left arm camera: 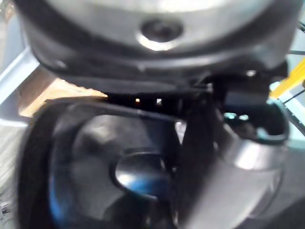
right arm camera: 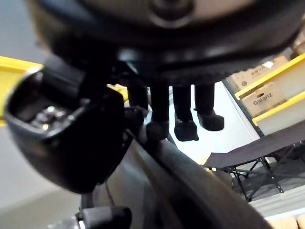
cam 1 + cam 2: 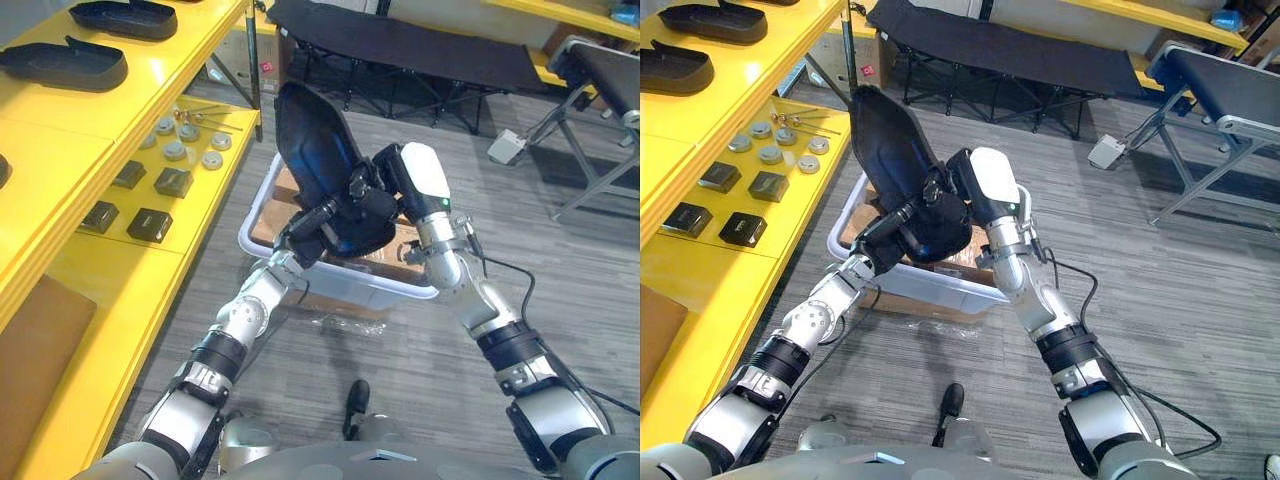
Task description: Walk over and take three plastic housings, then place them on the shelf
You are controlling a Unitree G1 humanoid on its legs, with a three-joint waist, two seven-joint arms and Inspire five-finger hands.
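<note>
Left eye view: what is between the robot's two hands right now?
The black plastic housing, held up over the white bin. The right hand grips its lower end, the left hand is still closing on it from the other side; both eye views show it.

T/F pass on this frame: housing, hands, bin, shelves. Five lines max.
1. Left hand and right hand both grip the housing. False: the right hand grips it, the left hand is still closing on it.
2. The housing lies flat in the bin. False: it is held up on end above the bin.
3. The top shelf is bare. False: other housings lie there.
4. Metal parts lie on the lower shelf. True.
5. The bin stands on a shelf. False: it stands on the floor.
</note>
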